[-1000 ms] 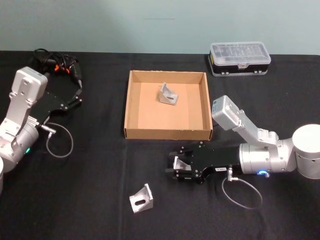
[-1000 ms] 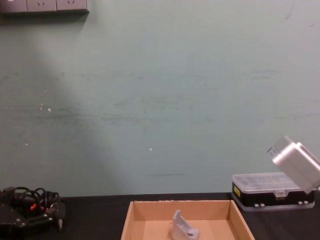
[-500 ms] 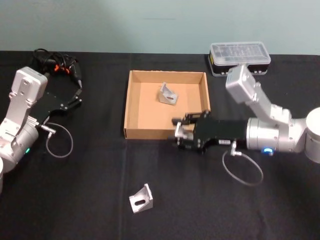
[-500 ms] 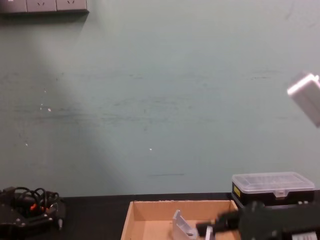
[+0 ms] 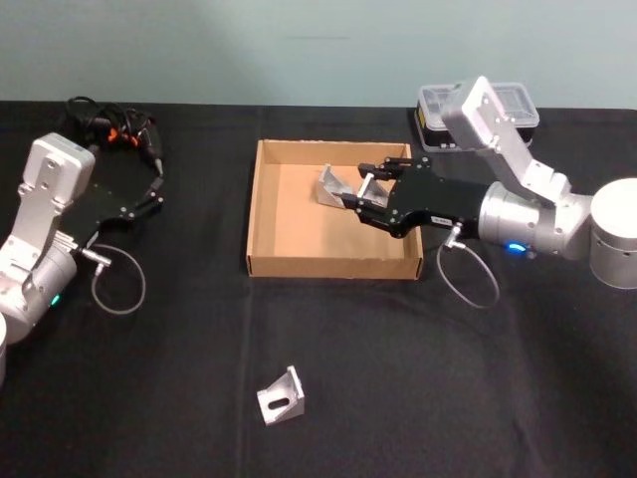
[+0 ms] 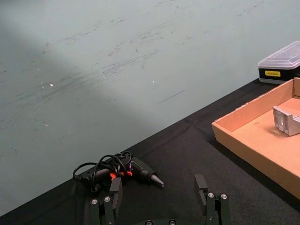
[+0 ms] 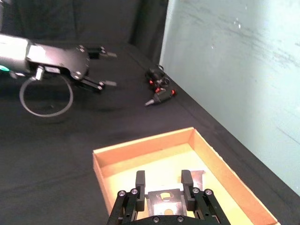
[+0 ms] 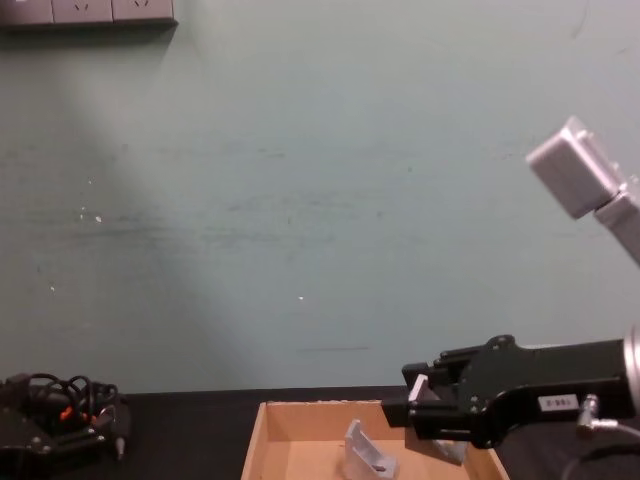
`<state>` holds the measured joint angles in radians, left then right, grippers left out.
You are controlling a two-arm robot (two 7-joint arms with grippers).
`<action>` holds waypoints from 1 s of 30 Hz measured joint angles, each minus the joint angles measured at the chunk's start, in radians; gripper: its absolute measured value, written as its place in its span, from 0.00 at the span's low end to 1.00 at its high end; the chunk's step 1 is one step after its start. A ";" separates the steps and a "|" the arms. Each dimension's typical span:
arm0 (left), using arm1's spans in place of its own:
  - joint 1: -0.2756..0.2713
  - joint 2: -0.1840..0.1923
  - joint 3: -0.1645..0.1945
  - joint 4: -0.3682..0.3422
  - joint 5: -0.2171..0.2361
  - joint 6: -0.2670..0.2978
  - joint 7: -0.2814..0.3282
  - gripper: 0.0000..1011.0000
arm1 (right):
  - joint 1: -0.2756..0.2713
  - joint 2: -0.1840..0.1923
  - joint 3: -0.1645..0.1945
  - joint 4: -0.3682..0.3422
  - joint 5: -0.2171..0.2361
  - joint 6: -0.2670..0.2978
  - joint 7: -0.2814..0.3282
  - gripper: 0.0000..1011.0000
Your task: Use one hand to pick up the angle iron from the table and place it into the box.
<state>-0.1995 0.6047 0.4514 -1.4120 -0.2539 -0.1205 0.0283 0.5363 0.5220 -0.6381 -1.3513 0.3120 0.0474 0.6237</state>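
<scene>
My right gripper [image 5: 363, 194] hangs over the right half of the cardboard box [image 5: 261, 204], shut on an angle iron [image 7: 164, 197], a small silver bracket that sits between the black fingers [image 7: 140, 180]. From the chest, the right gripper [image 8: 415, 400] shows just above the box's far wall [image 8: 330, 408]. Another angle iron [image 5: 332, 187] rests inside the box near its back wall, just left of the fingertips. A third angle iron [image 5: 282, 396] lies on the black table [image 5: 179, 378] in front of the box. My left gripper [image 5: 149, 184] is parked open at the far left.
A black plastic case with clear lid [image 5: 478, 112] stands behind the box on the right. A black tool with tangled cables [image 5: 109, 127] lies at the back left, beyond the left gripper [image 6: 158, 190]. Cable loops hang beside both arms.
The right arm has lifted from the table in front of the box and swung back over the box, carrying its angle iron. The left arm has not moved.
</scene>
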 joint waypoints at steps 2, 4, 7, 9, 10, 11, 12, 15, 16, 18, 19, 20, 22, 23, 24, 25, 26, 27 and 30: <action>0.000 0.000 0.000 0.000 0.000 0.000 0.000 0.99 | 0.013 -0.018 -0.005 0.034 -0.015 -0.001 -0.001 0.46; 0.000 0.000 0.000 0.000 0.000 0.000 0.000 0.99 | 0.023 -0.031 -0.009 0.060 -0.023 -0.003 0.000 0.46; 0.000 0.000 0.000 0.000 0.000 0.000 0.000 0.99 | 0.038 -0.054 -0.017 0.106 -0.039 -0.008 0.007 0.46; 0.000 0.000 0.000 0.000 0.000 0.000 0.000 0.99 | 0.048 -0.070 -0.020 0.137 -0.049 -0.012 0.013 0.46; 0.000 0.000 0.000 0.000 0.000 0.000 0.000 0.99 | 0.051 -0.074 -0.022 0.146 -0.052 -0.012 0.015 0.46; 0.000 0.000 0.000 0.000 0.000 0.000 0.000 0.99 | 0.057 -0.083 -0.024 0.164 -0.058 -0.013 0.020 0.46; 0.000 0.000 0.000 0.000 0.000 0.000 0.000 0.99 | 0.059 -0.087 -0.024 0.173 -0.061 -0.014 0.022 0.46; 0.000 0.000 0.000 0.000 0.000 0.000 0.000 0.99 | 0.067 -0.100 -0.025 0.199 -0.072 -0.015 0.027 0.46; 0.000 0.000 0.000 0.000 0.000 0.000 0.000 0.99 | 0.068 -0.103 -0.026 0.204 -0.075 -0.015 0.028 0.46; 0.000 0.000 0.000 0.000 0.000 0.000 0.000 0.99 | 0.070 -0.109 -0.025 0.219 -0.082 -0.015 0.031 0.46; 0.000 0.000 0.000 0.000 0.000 0.000 0.000 0.99 | 0.071 -0.110 -0.025 0.222 -0.085 -0.014 0.032 0.46; 0.000 0.000 0.000 0.000 0.000 0.000 0.000 0.99 | 0.071 -0.111 -0.025 0.225 -0.087 -0.014 0.032 0.46; 0.000 0.000 0.000 0.000 0.000 0.000 0.000 0.99 | 0.072 -0.114 -0.021 0.233 -0.092 -0.013 0.036 0.48; 0.000 0.000 0.000 0.000 0.000 0.000 0.000 0.99 | 0.072 -0.115 -0.020 0.235 -0.093 -0.013 0.037 0.49; 0.000 0.000 0.000 0.000 0.000 0.000 0.000 0.99 | 0.072 -0.116 -0.018 0.238 -0.095 -0.011 0.039 0.55; 0.000 0.000 0.000 0.000 0.000 0.000 0.000 0.99 | 0.071 -0.116 -0.017 0.238 -0.096 -0.010 0.040 0.56; 0.000 0.000 0.000 0.000 0.000 0.000 0.000 0.99 | 0.071 -0.117 -0.016 0.239 -0.097 -0.009 0.042 0.58; 0.000 0.000 0.000 0.000 0.000 0.000 0.000 0.99 | 0.071 -0.117 -0.015 0.240 -0.097 -0.008 0.044 0.60; 0.000 0.000 0.000 0.000 0.000 0.000 0.000 0.99 | 0.067 -0.116 -0.011 0.240 -0.101 -0.005 0.047 0.70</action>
<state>-0.1995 0.6047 0.4514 -1.4120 -0.2539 -0.1205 0.0283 0.6037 0.4059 -0.6492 -1.1112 0.2113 0.0428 0.6703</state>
